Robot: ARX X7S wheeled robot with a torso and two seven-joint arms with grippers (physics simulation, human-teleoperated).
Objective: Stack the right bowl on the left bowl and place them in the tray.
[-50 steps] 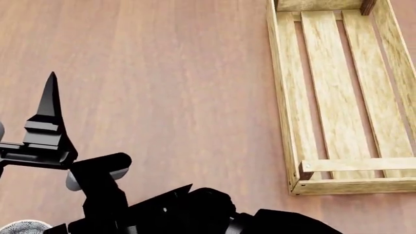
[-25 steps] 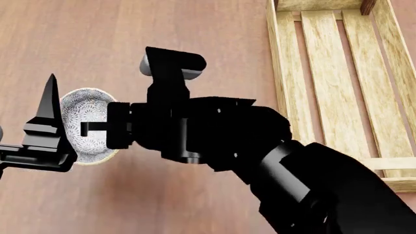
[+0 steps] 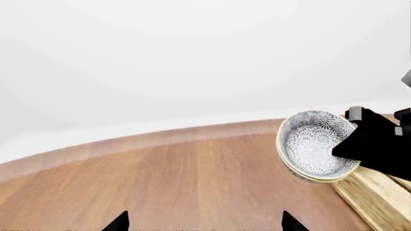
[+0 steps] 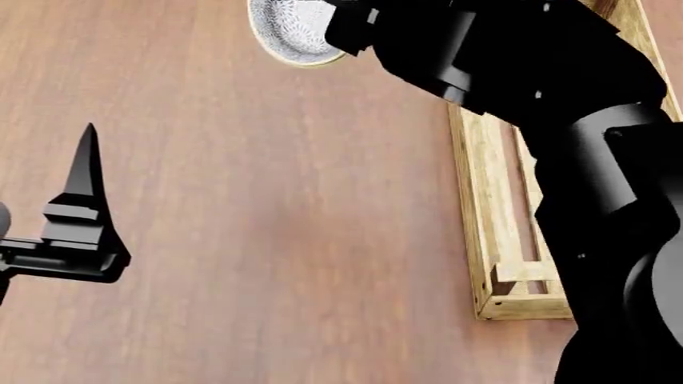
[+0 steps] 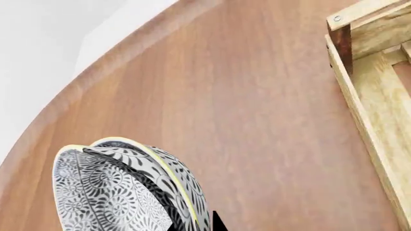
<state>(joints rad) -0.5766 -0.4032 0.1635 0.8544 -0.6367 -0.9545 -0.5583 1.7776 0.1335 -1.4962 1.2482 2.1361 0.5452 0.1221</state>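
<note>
The left gripper [image 4: 80,200] hangs low over the bare wooden tabletop [image 4: 267,200], one pointed black finger [image 4: 83,160] standing up in the head view; its own wrist view shows only two dark fingertips [image 3: 119,222] set well apart with nothing between them, so it stands wide and holds nothing. Well ahead of it and off to its right, raised above the table, are the stacked patterned bowls [image 4: 293,32], white with a dense grey floral print and a pale yellow rim. The right wrist view shows two of them nested, one inside the other, tilted steeply on edge [image 5: 122,192]. The right gripper [image 4: 353,28] is clamped on their rim at the side nearest the arm, though its fingers are mostly hidden by the bowls and the black wrist housing. In the left wrist view the same bowls [image 3: 314,147] face open towards the camera, with the right gripper's black body covering their far edge. Just to the right of the held bowls and below them lies the light-wood tray [image 4: 485,240], long and slatted with low plank sides and a dark corner post [image 5: 341,41]; the slats that show are bare, and the right arm [image 4: 597,144] crosses over much of it.
</note>
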